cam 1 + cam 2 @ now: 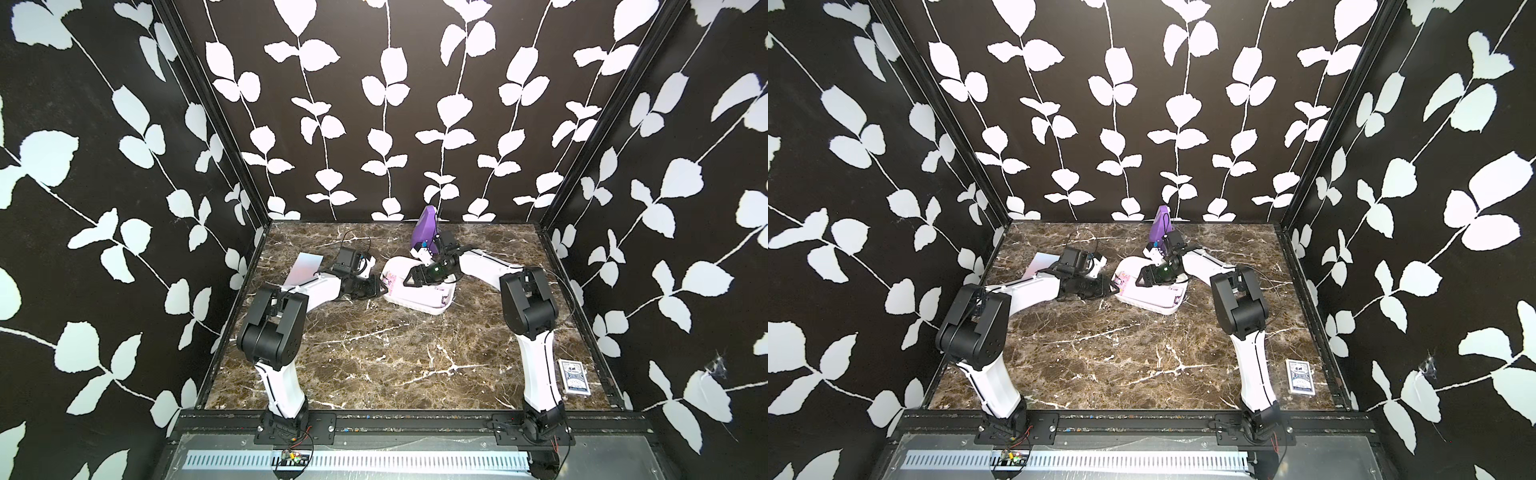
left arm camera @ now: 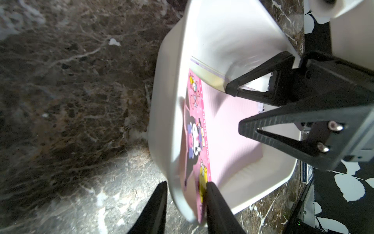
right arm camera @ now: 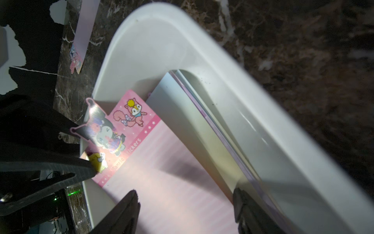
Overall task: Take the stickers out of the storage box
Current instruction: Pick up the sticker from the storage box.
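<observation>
The white storage box [image 1: 419,305] [image 1: 1154,306] lies mid-table at the back, with both grippers at its left end. A pink sticker sheet [image 2: 228,125] [image 3: 162,162] with cartoon figures lies inside. Paler sheets [image 3: 182,113] lean on the box's long wall [image 3: 162,40]. My left gripper [image 2: 187,183] [image 1: 380,286] straddles the end wall: its inner finger touches the pink sheet's printed end, and a narrow gap separates the outer finger from the wall. Over the pink sheet my right gripper [image 3: 185,190] [image 1: 409,278] stands wide open, holding nothing. One sticker sheet [image 1: 305,268] [image 3: 81,40] lies on the table at far left.
A purple pyramid-shaped object [image 1: 426,230] stands just behind the box near the back wall. A blue-patterned card pack [image 1: 573,376] [image 1: 1300,376] lies at the front right by the table's edge. Black walls with leaf patterns enclose three sides of the brown marble table.
</observation>
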